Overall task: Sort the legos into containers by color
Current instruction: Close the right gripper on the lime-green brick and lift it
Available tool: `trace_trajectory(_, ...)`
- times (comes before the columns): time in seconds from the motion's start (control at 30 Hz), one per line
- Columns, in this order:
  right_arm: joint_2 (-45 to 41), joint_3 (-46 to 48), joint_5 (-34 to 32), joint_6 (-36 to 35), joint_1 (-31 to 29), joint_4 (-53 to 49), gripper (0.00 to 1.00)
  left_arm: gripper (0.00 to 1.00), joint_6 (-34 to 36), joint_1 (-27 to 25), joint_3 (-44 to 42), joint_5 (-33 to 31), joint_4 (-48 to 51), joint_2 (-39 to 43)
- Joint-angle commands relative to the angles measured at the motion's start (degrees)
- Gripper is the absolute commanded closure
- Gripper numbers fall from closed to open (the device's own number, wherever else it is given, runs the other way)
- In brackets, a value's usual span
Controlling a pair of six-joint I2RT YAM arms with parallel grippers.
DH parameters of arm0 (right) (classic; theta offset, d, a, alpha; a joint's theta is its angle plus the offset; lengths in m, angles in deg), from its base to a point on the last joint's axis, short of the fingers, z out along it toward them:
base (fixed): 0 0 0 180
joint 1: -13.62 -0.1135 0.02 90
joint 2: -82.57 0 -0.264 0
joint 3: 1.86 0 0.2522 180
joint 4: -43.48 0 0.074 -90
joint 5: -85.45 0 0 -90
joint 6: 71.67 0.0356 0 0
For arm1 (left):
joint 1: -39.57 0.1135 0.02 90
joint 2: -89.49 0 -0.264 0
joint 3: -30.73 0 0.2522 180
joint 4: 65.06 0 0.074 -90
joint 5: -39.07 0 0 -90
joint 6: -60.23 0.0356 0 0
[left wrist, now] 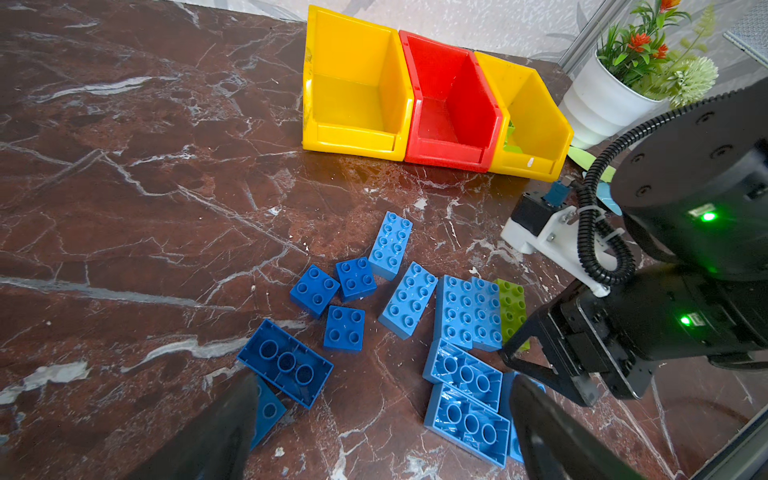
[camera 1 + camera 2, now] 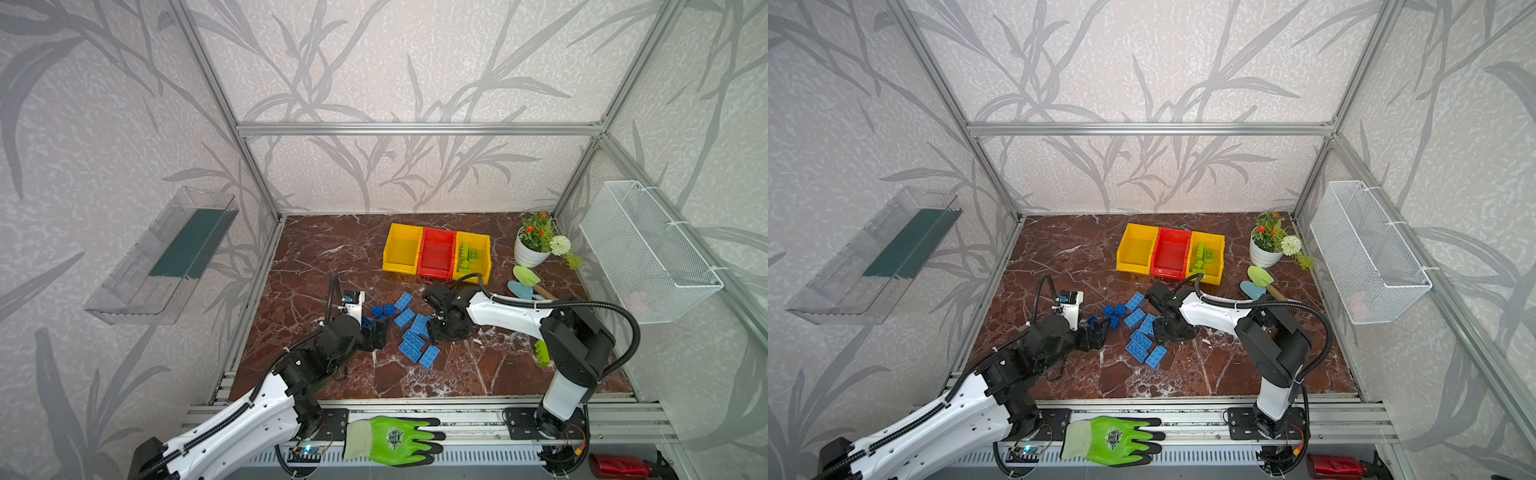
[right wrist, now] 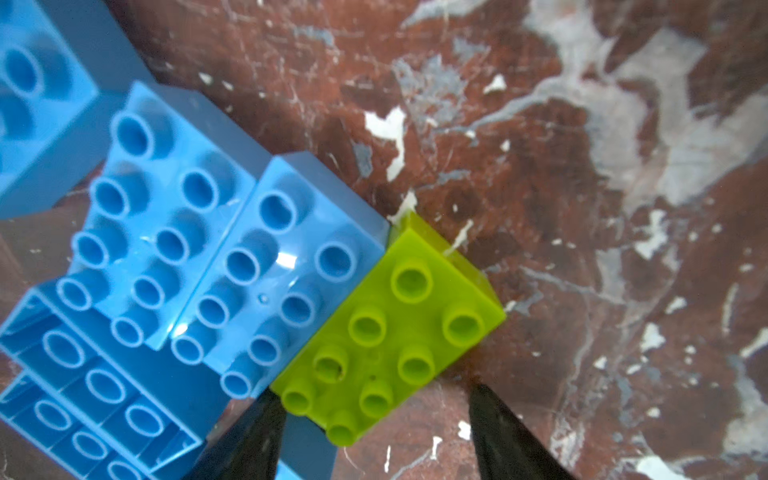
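The left gripper [image 1: 386, 436] is hovering at the pile's left over the dark blue legos [image 1: 286, 361], jaws wide apart. Right of them, the right gripper [image 3: 382, 436] is straddling 1 green lego [image 3: 399, 324], jaws apart, not clamped. That brick is touching a light blue lego [image 3: 286, 266]. A closing finger could snag it and drag blue toward the far right yellow container [image 2: 487, 249], which is holding the greens.

The marble tabletop [image 2: 311, 257] bears scattered legos [image 2: 405, 319], three joined containers [image 2: 434, 272], a flower pot [image 2: 528, 255] and two trowels [image 2: 524, 275].
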Motion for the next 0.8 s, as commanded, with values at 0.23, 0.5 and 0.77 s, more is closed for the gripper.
trace_trajectory(0.23,4.1,-4.7,-1.3,-0.5,-0.3,-1.3,0.30,0.06,0.0,-0.2,-0.8,-2.7,0.8,1.0)
trace_trajectory(0.5,4.9,-5.6,-2.5,-0.4,0.9,-1.9,0.32,0.06,-0.2,-0.2,-0.9,-3.4,0.2,1.0)
trace_trajectory(0.77,4.3,-3.9,-2.0,-0.9,2.9,-1.9,0.50,0.06,-0.1,-0.2,-1.0,-3.6,-0.9,0.3)
